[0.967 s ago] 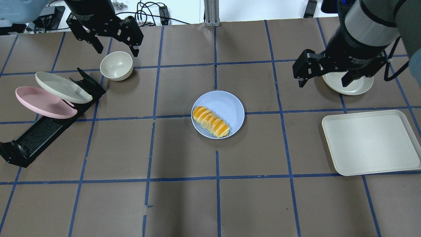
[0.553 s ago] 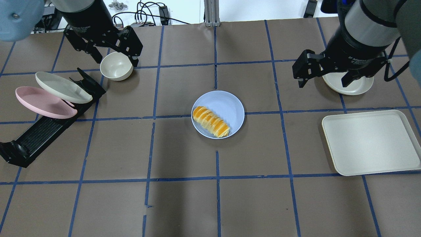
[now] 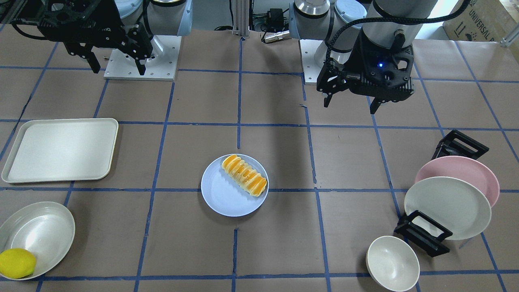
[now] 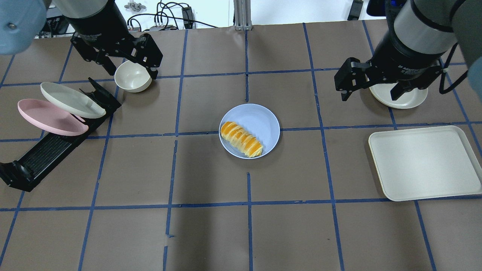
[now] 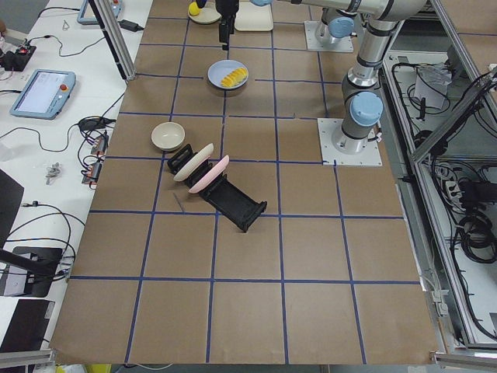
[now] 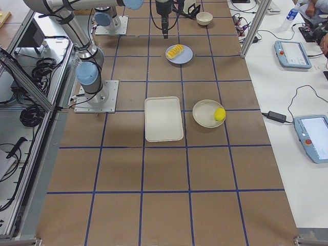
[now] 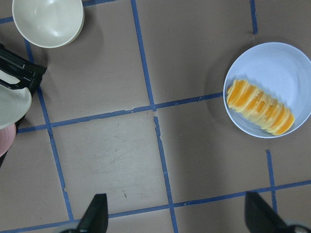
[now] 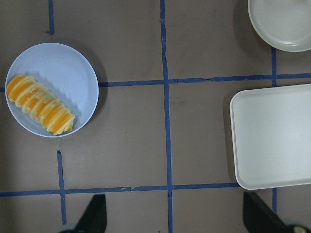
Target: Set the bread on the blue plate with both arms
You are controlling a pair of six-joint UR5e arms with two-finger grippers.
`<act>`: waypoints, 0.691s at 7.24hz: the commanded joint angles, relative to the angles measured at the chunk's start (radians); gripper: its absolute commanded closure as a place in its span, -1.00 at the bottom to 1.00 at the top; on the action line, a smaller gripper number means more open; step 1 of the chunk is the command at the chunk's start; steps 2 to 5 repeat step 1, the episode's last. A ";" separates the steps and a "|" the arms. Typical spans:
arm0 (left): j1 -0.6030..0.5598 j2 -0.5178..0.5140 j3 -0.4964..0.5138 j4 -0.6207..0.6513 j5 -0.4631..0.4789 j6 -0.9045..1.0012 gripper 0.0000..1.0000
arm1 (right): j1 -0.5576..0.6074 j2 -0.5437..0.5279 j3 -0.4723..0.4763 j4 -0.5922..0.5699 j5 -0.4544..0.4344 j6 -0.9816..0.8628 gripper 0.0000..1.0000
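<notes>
Left gripper (image 4: 131, 72): fingers spread wide, nothing between them, hanging high above bare table between the black rack and the blue plate. Against the overhead views from a second ago it has drawn back toward the robot, so that in that view it now overlaps the small cream bowl's far rim, where before it stood clear beyond it. Right gripper (image 4: 369, 97): also spread wide and empty, raised over bare table between the blue plate and the cream tray (image 4: 408, 101); its position is practically unchanged across the same interval. Both wrist cameras look straight down from height and show only bare paper between the fingertips. The bread (image 4: 241, 139) lies flat on the blue plate (image 4: 260, 120) at the table's centre, set diagonally toward the plate's near-left side, one end close to the rim, and is well apart from both grippers. Neither bread nor plate has shifted. Judgement: the placement is done and the arms are retreating to a rest pose; the left arm is the only one seen moving. Nothing further appears needed for the task. Off to the sides are a cream tray (image 4: 425, 162), a black rack (image 4: 56, 146) with a pink plate (image 4: 49, 117) and a white plate (image 4: 71, 99), and a lemon (image 3: 16, 263)
</notes>
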 commanded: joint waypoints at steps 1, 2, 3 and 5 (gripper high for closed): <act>-0.001 -0.004 0.002 0.000 0.000 -0.011 -0.99 | 0.000 0.000 0.000 -0.001 -0.002 0.000 -0.99; -0.001 -0.004 0.002 0.000 0.000 -0.011 -0.99 | 0.000 0.000 0.000 -0.001 -0.002 0.000 -0.99; -0.001 -0.004 0.002 0.000 0.000 -0.011 -0.99 | 0.000 0.000 0.000 -0.001 -0.002 0.000 -0.99; -0.001 -0.004 0.002 0.000 0.000 -0.011 -0.99 | 0.000 0.000 0.000 -0.001 -0.002 0.000 -0.99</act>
